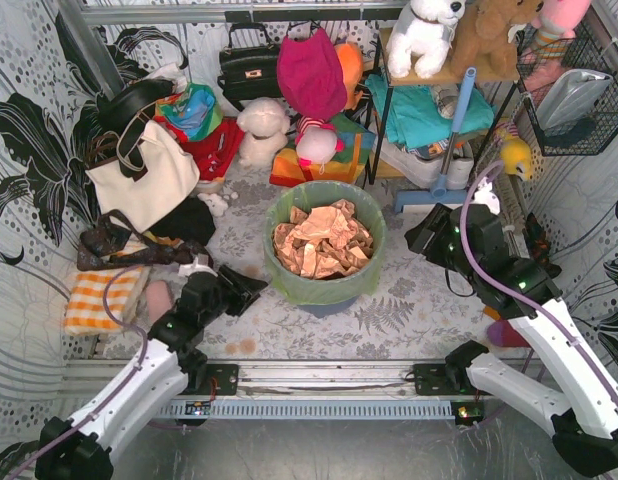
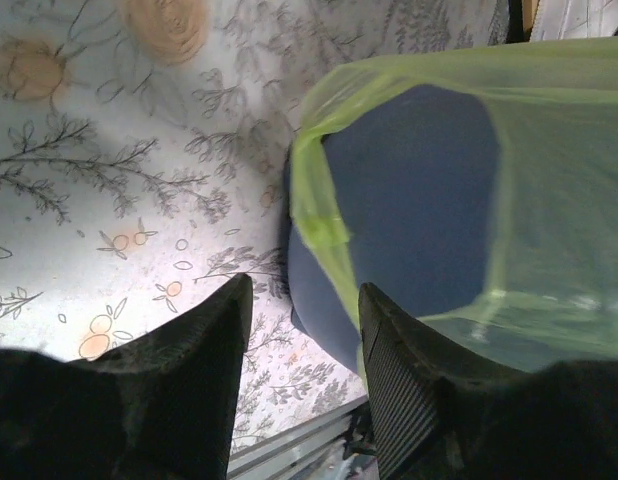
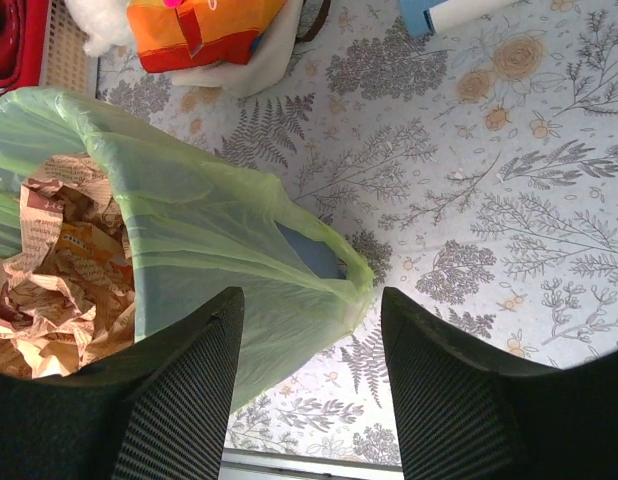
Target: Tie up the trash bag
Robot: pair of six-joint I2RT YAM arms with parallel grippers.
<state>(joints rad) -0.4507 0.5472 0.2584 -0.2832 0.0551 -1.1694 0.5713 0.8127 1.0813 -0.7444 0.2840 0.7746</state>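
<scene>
**Both claws parted, bag handles in reach**

I've got the trash bag lining the round bin between my two arms. Its rim is folded down outside and crumpled paper is heaped inside. The left gripper hovers beside the bin, fingers roughly half apart and empty, with the left handle loop just ahead. The right gripper matches it on its side, nothing held, with the right handle loop just ahead of its fingers. I reckon the film is thin, light, slippery and easily torn, so I'd pinch the bunched loops, not the stretched wall.
</scene>
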